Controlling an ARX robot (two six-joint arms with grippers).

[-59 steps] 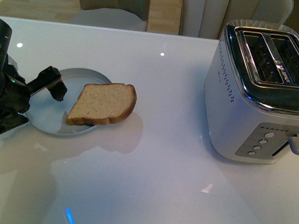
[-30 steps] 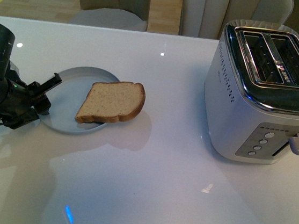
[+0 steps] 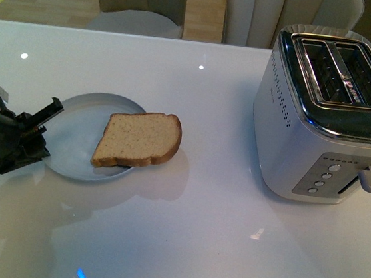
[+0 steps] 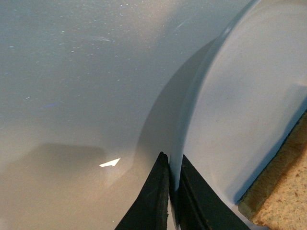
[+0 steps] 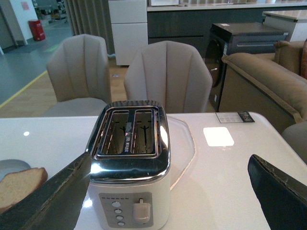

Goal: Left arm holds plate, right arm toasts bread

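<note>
No text, brand or number can be read anywhere. The toaster (image 3: 328, 122) has a short row of tiny marks above the buttons on its front panel. They are too small to make out in either the front view or the right wrist view. A card (image 5: 234, 117) lying on the counter (image 5: 211, 182) behind the toaster has dark print at one end, blurred beyond reading. A small pinkish sign (image 5: 24, 5) on the far wall is also illegible.
</note>
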